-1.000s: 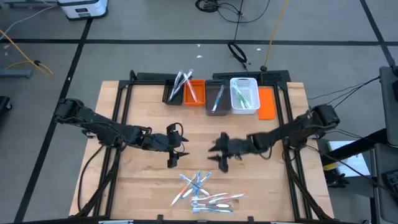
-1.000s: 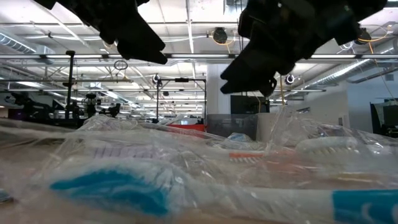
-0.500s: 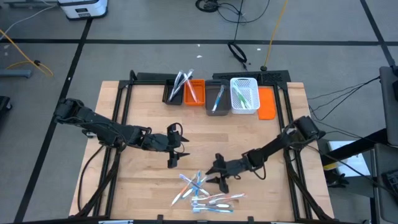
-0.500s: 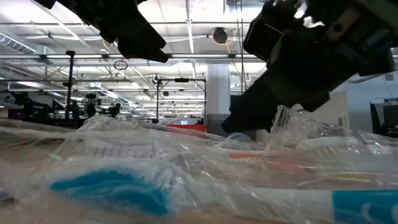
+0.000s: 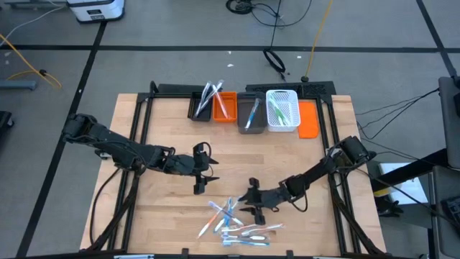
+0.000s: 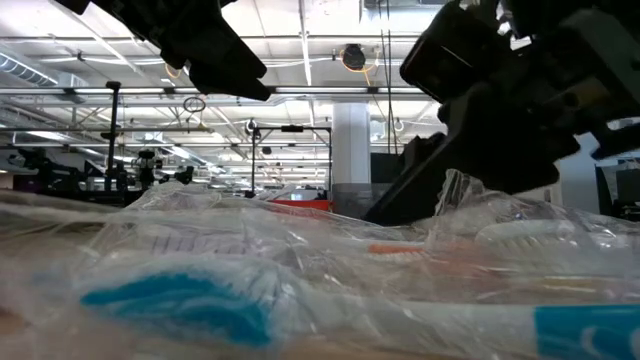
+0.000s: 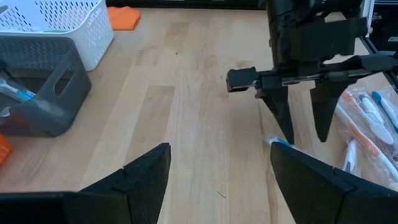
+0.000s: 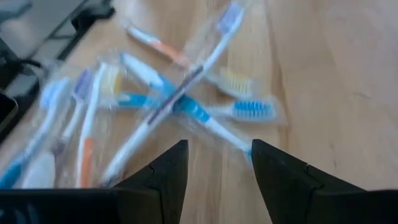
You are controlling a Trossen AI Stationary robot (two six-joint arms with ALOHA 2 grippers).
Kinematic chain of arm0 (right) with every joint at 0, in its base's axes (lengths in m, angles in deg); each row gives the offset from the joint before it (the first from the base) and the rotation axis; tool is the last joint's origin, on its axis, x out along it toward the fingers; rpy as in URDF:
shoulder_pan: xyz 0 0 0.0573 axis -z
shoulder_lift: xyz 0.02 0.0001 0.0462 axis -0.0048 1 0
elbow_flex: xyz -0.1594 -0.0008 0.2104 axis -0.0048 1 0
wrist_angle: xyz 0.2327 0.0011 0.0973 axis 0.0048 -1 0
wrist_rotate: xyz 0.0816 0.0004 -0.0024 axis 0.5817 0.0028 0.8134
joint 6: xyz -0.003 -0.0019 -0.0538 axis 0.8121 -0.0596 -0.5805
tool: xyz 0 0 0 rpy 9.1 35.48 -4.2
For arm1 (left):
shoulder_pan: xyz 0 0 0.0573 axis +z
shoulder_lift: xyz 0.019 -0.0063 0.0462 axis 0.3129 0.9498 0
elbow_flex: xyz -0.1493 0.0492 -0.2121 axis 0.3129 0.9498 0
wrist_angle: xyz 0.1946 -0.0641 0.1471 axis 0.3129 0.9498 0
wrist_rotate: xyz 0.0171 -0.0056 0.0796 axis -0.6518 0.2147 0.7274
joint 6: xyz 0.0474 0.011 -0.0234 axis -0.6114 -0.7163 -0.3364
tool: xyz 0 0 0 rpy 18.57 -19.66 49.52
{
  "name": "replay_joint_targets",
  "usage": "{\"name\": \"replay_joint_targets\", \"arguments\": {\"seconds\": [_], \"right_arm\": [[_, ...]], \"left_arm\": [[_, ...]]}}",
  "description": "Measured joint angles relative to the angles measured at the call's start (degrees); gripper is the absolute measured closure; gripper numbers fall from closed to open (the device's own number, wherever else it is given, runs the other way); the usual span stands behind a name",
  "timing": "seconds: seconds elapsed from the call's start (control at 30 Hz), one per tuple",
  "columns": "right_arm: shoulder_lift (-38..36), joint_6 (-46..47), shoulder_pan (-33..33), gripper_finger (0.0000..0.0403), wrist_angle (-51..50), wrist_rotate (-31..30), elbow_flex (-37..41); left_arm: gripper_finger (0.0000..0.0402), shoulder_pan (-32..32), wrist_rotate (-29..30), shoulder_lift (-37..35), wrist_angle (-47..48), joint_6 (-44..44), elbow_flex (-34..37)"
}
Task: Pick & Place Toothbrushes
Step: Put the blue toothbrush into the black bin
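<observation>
Several toothbrushes (image 5: 233,220) in clear wrappers, with white, blue, orange and yellow parts, lie in a loose pile on the wooden table near its near edge. In the right wrist view the toothbrushes (image 8: 180,99) lie crossed over one another just beyond the fingers. My right gripper (image 5: 253,203) is open, low over the far right side of the pile, fingers pointing down at it (image 8: 217,165). My left gripper (image 5: 203,170) hangs open over the table's middle, left of the pile (image 7: 217,168). Neither touches anything.
A row of bins stands at the far edge: a black bin (image 5: 203,102) with white toothbrushes, an orange bin (image 5: 225,106), a grey bin (image 5: 251,114), a white basket (image 5: 282,109) with green ones, and an orange piece (image 5: 308,119). Bare wood lies between bins and pile.
My right gripper has moved toward the table's near edge and down, from the middle of the table to just above the toothbrush pile, staying open. The left arm and the toothbrushes have kept still.
</observation>
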State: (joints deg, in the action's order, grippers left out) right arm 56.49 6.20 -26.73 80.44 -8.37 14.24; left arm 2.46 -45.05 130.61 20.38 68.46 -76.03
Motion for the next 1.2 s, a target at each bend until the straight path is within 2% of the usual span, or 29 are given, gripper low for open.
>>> {"name": "replay_joint_targets", "arguments": {"seconds": [0.33, 0.57, 0.73, 0.9, 1.1, 1.2], "right_arm": [[-0.03, -8.62, 0.21, 0.0234, 3.44, -2.58, 0.04], [-0.02, -8.05, 0.74, 0.0234, -2.51, -2.85, 0.04], [-0.02, -6.83, 0.7, 0.0238, -2.34, -2.75, 0.04], [-0.02, -7.13, 0.33, 0.0282, -4.13, -0.92, 0.04], [-0.11, -6.65, 0.28, 0.0385, -6.22, 0.27, 0.02], [-0.11, -6.92, 0.28, 0.0393, -5.12, 0.28, 0.04]], "left_arm": [[0.0128, 0.0, 0.01, 0.0, 0.02, -0.26, 0.0], [0.0128, 0.0, 0.0, 0.0, 0.02, -0.25, 0.0], [0.0128, 0.0, 0.0, 0.0, 0.02, -0.24, 0.0], [0.0128, 0.0, 0.0, 0.0, 0.02, -0.23, 0.0], [0.0128, 0.0, 0.0, 0.0, 0.02, -0.22, 0.0], [0.0128, 0.0, 0.0, 0.0, 0.02, -0.22, 0.0]]}}
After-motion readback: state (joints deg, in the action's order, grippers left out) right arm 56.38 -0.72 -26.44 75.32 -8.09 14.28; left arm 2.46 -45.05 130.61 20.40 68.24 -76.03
